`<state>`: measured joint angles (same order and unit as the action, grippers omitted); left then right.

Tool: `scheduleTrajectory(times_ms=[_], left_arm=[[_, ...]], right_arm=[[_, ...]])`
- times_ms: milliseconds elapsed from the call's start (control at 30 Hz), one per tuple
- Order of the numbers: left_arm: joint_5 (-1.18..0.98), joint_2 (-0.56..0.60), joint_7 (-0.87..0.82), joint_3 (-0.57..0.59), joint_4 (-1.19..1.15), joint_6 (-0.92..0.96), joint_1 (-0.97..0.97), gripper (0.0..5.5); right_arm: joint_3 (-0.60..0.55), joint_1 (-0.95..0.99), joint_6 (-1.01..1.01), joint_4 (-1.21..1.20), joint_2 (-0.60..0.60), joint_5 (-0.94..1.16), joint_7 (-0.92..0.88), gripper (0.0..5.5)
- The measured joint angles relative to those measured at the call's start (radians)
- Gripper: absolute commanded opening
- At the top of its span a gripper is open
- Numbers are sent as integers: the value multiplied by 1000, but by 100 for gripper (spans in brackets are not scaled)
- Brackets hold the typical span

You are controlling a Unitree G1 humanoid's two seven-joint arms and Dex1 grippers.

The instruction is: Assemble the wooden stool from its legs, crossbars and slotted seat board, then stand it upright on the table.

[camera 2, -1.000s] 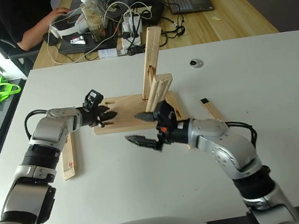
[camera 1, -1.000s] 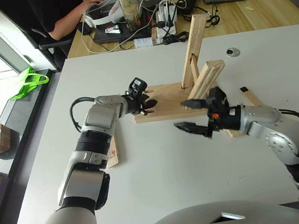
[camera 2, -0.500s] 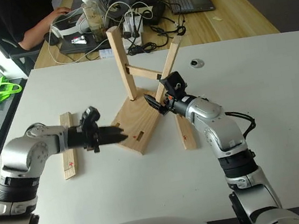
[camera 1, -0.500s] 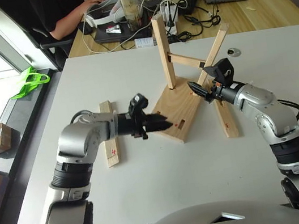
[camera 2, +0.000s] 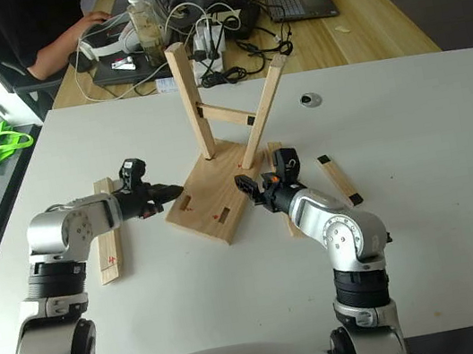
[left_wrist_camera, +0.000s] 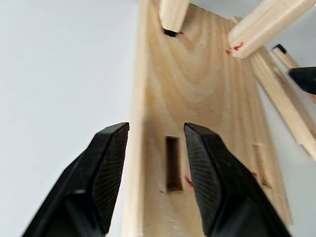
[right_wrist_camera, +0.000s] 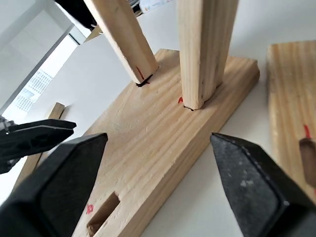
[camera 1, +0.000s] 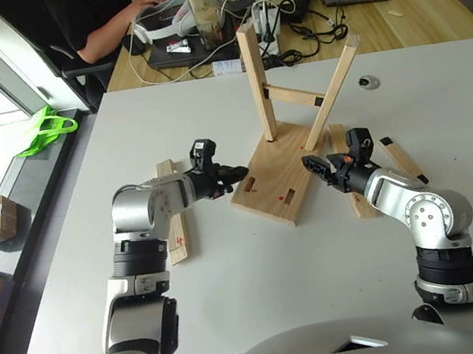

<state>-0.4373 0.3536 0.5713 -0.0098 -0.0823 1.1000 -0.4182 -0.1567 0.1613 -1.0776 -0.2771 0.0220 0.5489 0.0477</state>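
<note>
On the white table (camera 1: 263, 281) the slotted seat board (camera 1: 275, 190) lies flat, two legs (camera 1: 257, 83) and a crossbar (camera 1: 293, 93) already seated. My left gripper (camera 1: 236, 173) is spread at its edge, my right gripper (camera 1: 319, 168) gapes alongside; next, I judge, a loose leg (camera 1: 353, 186) must fill an empty slot (camera 1: 287, 194).

Left arm (camera 1: 138, 213) bent at the elbow, forearm low and level, aimed at the seat board (camera 1: 278, 195) from its left side; left gripper (camera 1: 238, 172) just at the board's left edge, its fingers (left_wrist_camera: 109, 165) parted with that edge lined up between them; contact with the board cannot be told. Right arm (camera 1: 427, 219) sharply bent, forearm pointing at the board from its right side; right gripper (camera 1: 318, 169) close to the board's right edge, near the end that carries the legs, its fingers (right_wrist_camera: 61, 183) spread wide, gripping nothing.
</note>
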Motion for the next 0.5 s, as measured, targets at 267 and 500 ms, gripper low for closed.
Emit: scheduleTrajectory(times_ms=[267,500], left_arm=[[-83,-84,-93,50,213,127,139,206],[99,-5,-208,28,99,-73,73,206]], right_arm=[[-44,93,-6,162,69,5,-76,392],[-47,184,68,255,110,-16,-102,392]])
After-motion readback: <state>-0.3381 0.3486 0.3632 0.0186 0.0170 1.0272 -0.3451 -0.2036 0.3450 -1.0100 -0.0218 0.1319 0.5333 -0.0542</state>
